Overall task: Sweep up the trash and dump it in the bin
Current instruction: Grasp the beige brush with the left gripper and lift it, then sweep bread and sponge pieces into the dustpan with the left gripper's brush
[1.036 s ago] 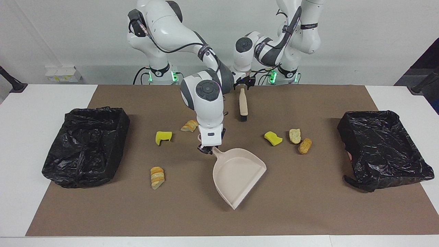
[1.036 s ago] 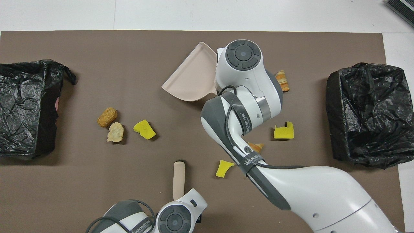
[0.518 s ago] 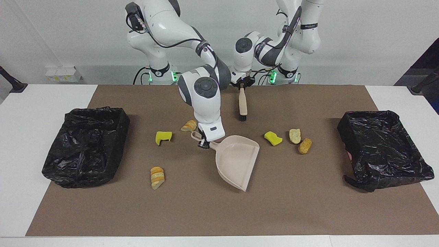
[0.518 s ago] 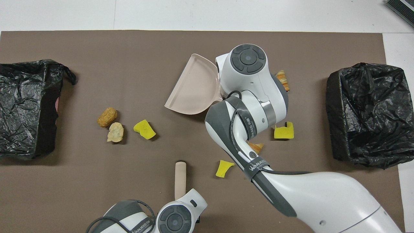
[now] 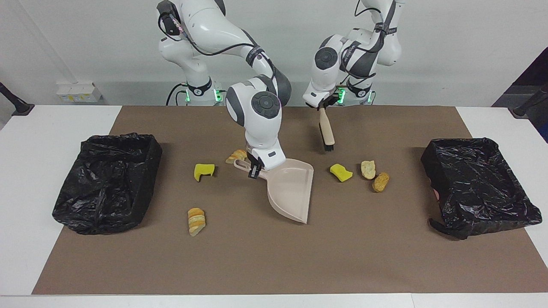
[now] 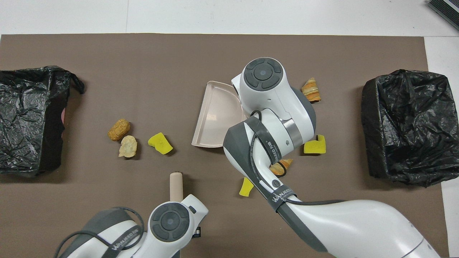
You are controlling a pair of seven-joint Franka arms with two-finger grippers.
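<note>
My right gripper is shut on the handle of the beige dustpan, held tilted low over the mat's middle, mouth toward the left arm's end. My left gripper is shut on the brush, which hangs bristles down over the mat. Beside the dustpan's mouth lie a yellow sponge, a bread chunk and a golden chunk. Toward the right arm's end lie a sponge, a bread piece and bread slices. Another sponge bit shows only in the overhead view.
Two bins lined with black bags stand on the brown mat, one at the right arm's end and one at the left arm's end. In the overhead view the right arm covers the dustpan handle.
My right gripper has swung the dustpan so that its mouth faces the left arm's end and drawn it toward the robots. My left gripper has lifted the brush and carried it toward the left arm's end.
</note>
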